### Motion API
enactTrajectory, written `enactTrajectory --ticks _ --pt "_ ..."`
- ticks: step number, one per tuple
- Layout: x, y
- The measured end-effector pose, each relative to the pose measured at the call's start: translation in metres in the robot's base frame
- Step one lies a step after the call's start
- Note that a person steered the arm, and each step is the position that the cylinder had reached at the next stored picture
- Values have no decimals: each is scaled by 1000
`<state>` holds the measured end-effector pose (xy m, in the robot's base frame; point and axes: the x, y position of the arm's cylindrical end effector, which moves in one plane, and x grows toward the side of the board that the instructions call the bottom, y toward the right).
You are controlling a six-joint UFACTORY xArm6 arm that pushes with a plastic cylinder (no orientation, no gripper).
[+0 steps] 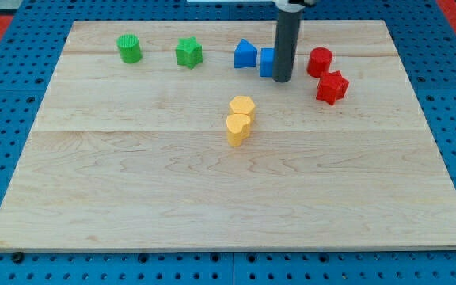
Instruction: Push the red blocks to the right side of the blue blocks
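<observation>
Red blocks (326,74) near board's top edge (228,22)

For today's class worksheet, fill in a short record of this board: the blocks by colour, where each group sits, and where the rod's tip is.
green: cylinder and star, top left
blue: house-shaped block; second block partly hidden by rod
red: cylinder and block, touching, right of the blues
yellow: two blocks, touching, centre
my tip: between blue and red, against the second blue block

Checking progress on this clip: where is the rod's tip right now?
My tip is near the view's top, right of centre, directly in front of the partly hidden blue block, with the red cylinder to its right.
</observation>
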<state>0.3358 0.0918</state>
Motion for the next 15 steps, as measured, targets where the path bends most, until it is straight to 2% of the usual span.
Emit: enactTrajectory --ticks 1,5,6,8,9,12,13,15 --pt "-2 13" --pt "-10 137" --pt "14 164" --pt "58 86" --pt "53 38" --pt "39 43" --pt "64 49" --pt "46 54"
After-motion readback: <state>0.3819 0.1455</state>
